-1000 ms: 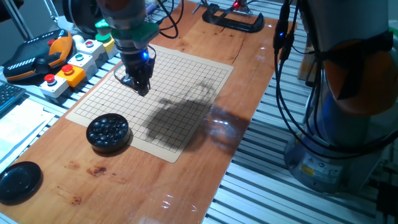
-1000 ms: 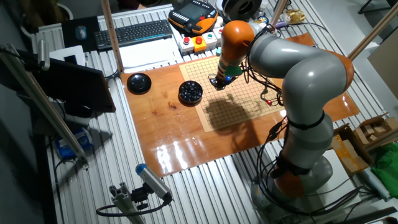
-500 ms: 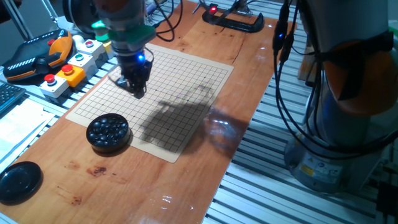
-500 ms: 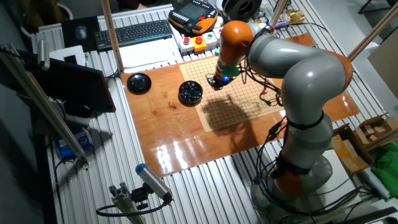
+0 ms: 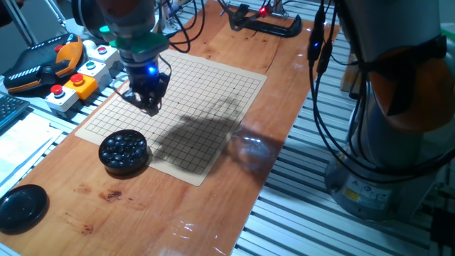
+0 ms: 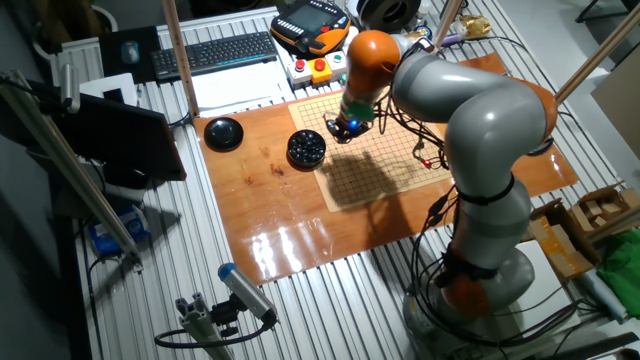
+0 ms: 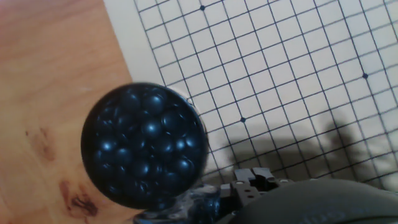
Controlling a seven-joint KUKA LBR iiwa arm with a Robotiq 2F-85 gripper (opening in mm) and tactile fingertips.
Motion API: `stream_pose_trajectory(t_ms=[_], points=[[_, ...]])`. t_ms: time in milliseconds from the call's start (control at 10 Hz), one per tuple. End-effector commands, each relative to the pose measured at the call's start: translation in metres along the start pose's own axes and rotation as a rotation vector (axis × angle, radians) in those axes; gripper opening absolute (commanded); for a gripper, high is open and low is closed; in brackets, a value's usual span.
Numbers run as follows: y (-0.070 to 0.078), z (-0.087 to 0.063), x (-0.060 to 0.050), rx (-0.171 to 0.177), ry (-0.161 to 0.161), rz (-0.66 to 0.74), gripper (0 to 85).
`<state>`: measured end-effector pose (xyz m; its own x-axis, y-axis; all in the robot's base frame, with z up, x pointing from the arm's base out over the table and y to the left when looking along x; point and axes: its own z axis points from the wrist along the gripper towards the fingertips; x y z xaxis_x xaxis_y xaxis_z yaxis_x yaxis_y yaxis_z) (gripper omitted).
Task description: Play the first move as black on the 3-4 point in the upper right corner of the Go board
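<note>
The Go board (image 5: pixel 213 85) lies flat on the wooden table, its grid bare of stones in all views (image 6: pixel 395 150) (image 7: pixel 280 62). The 3-4 point is an unmarked crossing that I cannot single out. A round black bowl (image 5: pixel 123 151) full of glossy black stones stands at the middle of the board's near edge and fills the left of the hand view (image 7: pixel 144 144). No single black stone is apart from the bowl. My gripper (image 5: pixel 149 107) (image 6: pixel 340 133) hangs over the board's edge nearest the bowl, fingers down, well above the surface; whether they are apart is unclear.
A black lid (image 5: pixel 21 206) lies on the table left of the bowl. A button box (image 5: pixel 85 71) and an orange pendant (image 5: pixel 43 64) sit beyond the board's left side. A black clamp (image 5: pixel 266 25) is at the far end. A keyboard (image 6: pixel 215 52) sits off the table.
My gripper has slid across the board toward the bowl, ending nearer the board's bowl-side edge. The bowl and the board have not moved.
</note>
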<state>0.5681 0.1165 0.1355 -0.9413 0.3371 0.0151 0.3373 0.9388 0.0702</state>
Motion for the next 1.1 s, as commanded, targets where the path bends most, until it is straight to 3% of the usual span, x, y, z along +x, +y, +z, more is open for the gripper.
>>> stream_pose_trajectory(t_ms=[0, 300, 1000], points=[[0.002, 0.001, 0.0, -0.008, 0.006, 0.008, 0.7], [0.01, 0.004, -0.001, 0.006, 0.009, 0.04, 0.7], [0.021, 0.01, 0.001, -0.01, 0.019, 0.022, 0.7]])
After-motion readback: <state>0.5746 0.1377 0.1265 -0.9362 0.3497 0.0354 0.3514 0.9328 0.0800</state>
